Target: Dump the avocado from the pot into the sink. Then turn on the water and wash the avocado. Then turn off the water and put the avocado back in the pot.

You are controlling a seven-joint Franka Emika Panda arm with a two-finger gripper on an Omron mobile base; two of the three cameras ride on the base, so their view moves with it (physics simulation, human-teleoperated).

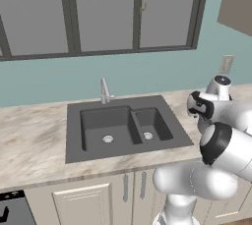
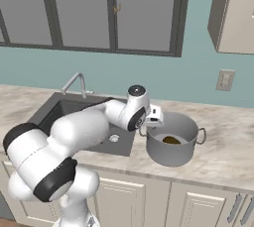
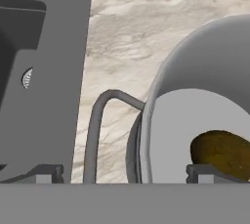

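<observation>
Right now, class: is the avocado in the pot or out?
In. The avocado lies on the floor of the upright pot on the counter.

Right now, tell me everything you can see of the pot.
The pot is a wide grey cylinder that looks like metal, open-topped, with a thin loop handle on each side. It stands upright on the marbled counter, just right of the sink. The avocado lies on its floor. The open gripper hangs over its sink-side rim, one fingertip over the inside, the other outside by that handle. Whether it touches the rim is unclear.
</observation>
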